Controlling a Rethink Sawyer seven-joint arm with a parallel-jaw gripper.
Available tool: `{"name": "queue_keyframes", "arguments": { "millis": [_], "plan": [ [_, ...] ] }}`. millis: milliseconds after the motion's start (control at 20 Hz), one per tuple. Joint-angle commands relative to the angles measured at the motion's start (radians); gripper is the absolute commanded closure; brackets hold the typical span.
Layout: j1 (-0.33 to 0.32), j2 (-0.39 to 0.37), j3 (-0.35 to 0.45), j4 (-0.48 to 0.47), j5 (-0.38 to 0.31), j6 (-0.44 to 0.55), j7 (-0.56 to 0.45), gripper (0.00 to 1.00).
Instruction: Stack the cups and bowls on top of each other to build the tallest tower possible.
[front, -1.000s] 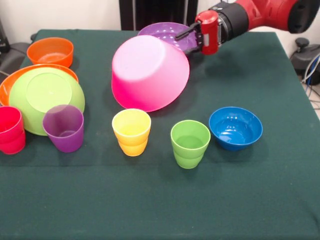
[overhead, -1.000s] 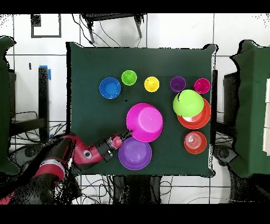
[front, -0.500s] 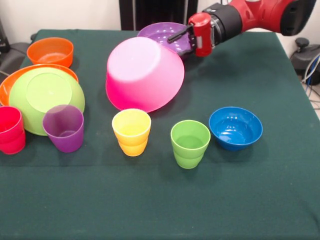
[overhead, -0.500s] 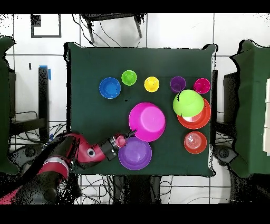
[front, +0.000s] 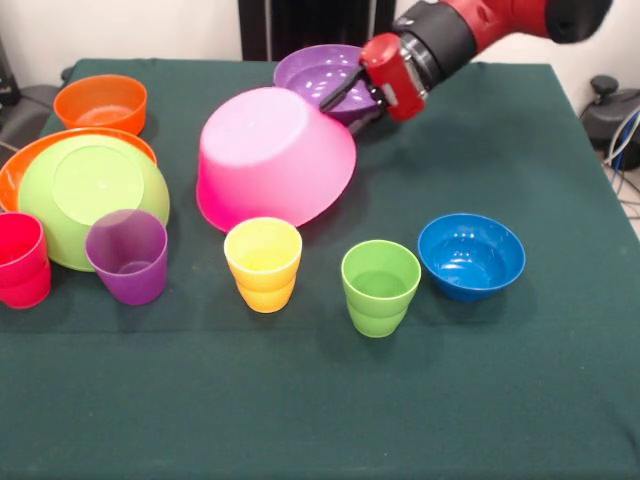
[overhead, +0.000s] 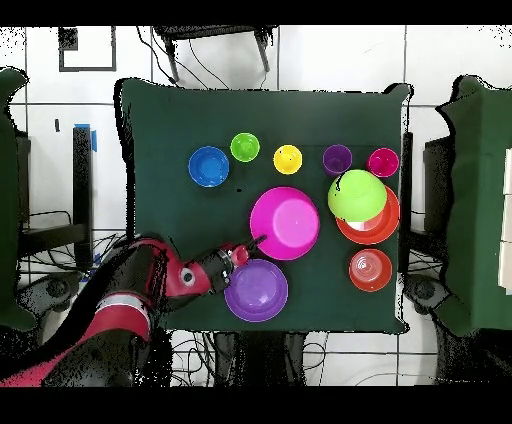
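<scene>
Gripper: the gripper (front: 345, 95) has its black fingers open against the far side of the pink bowl (front: 272, 155) (bowl tipped, bottom up, near edge on the cloth).
Views: the front view shows the tilt; overhead the pink bowl (overhead: 285, 222) reads only as a round disc.
Beside gripper: purple bowl (front: 322, 72), upright, just behind.
Surface: green tablecloth (front: 470, 400); tiled floor (overhead: 330, 55) around.
Count: six bowls, four cups in a row past the pink bowl.
</scene>
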Motion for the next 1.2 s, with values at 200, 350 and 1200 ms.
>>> {"name": "queue_keyframes", "arguments": {
  "millis": [200,350,1200],
  "plan": [
    [-0.221,-0.164,0.097,0.152,0.158,-0.573,0.297,0.00],
    [-0.354,-0.234,0.153,0.212,0.313,-0.675,0.149,0.00],
    [-0.699,-0.474,0.310,0.473,0.605,-0.772,-0.083,0.00]
  ]
}}
